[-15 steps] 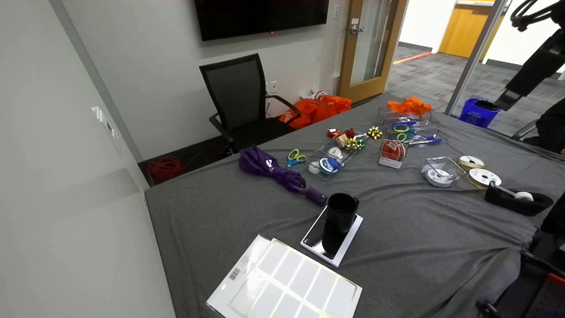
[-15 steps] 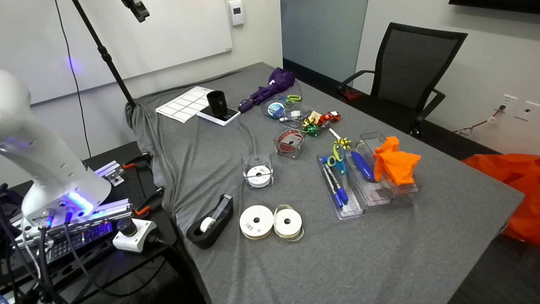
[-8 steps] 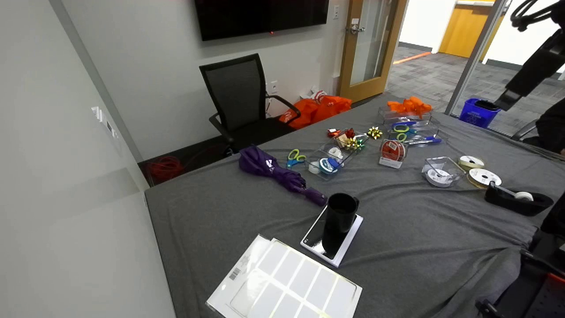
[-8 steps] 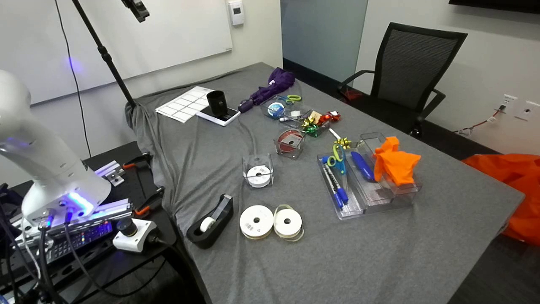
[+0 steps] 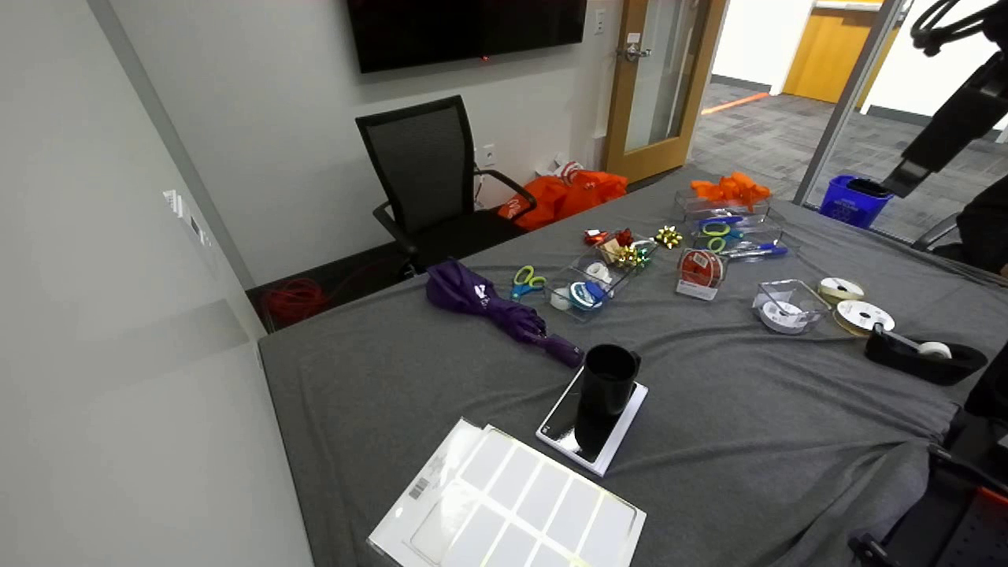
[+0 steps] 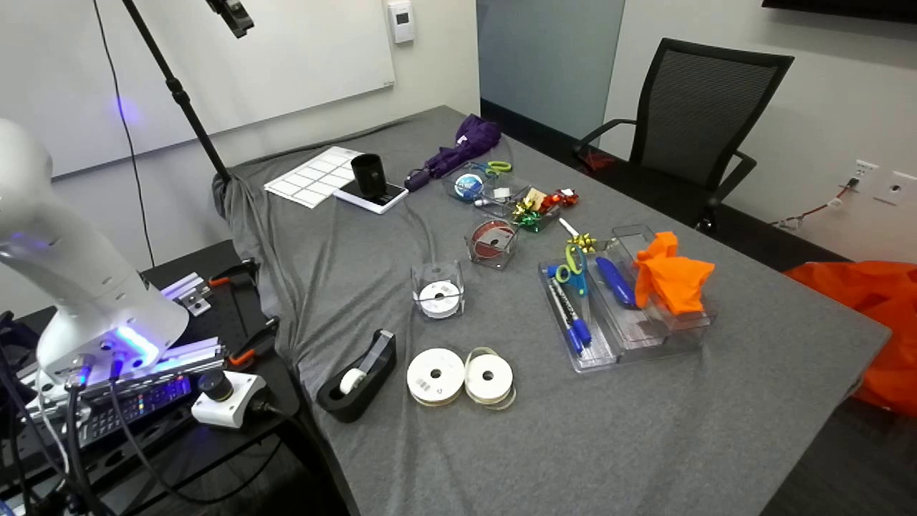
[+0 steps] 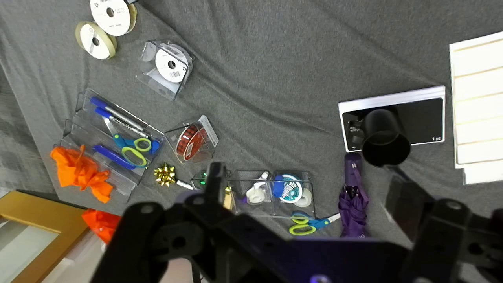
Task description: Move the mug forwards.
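a black mug [image 5: 608,382] stood upright on a white-edged, black-topped box [image 5: 565,421] in the lower middle of the frame in an exterior view, just beside a purple folding umbrella [image 5: 512,316]. both exterior views showed no visible shift over the last second. the end effector [image 7: 305,175] hung above the counter [image 5: 370,394], jaws wide apart, gripping nothing, so the forward move had apparently yet to begin.

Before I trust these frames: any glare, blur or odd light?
Wrist view: gripper dark and out of focus, the mug beyond it sharper; in an exterior view, the glossy slab mirrors the mug, with a white glare patch; in an exterior view, a blue glow lights the robot's base.
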